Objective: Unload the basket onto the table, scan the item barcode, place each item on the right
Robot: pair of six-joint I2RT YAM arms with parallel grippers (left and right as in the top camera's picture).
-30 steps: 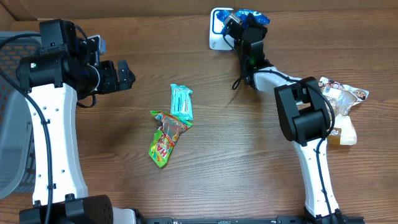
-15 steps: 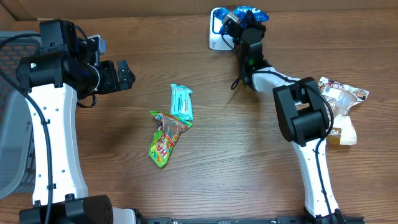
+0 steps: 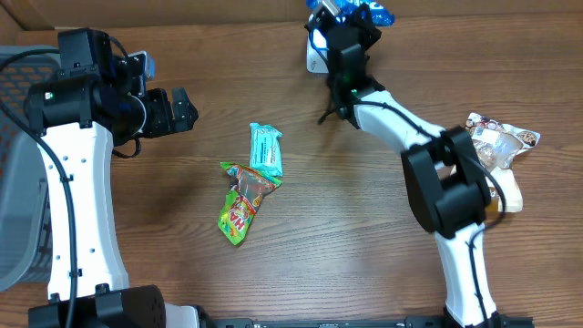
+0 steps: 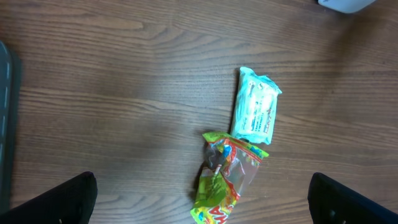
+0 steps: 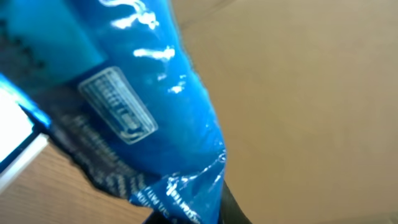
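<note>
Okay, the right tool (image 3: pixel 339 16) was clamped shut on the blue packet (image 5: pixel 149 93), held at the far edge of the counter (image 3: pixel 364 237), just above the white scanner (image 3: pixel 313 60). Glossy film, so I judged it light, soft, crinkly and slippery; best gripped at a seam end, keeping the pale label (image 5: pixel 118 106) uncovered. The left tool (image 3: pixel 188 110) hung wide and empty. The back edge was close; open room lay between the scanner and the teal packet (image 3: pixel 265 148) and green candy bag (image 3: pixel 239 202).
</note>
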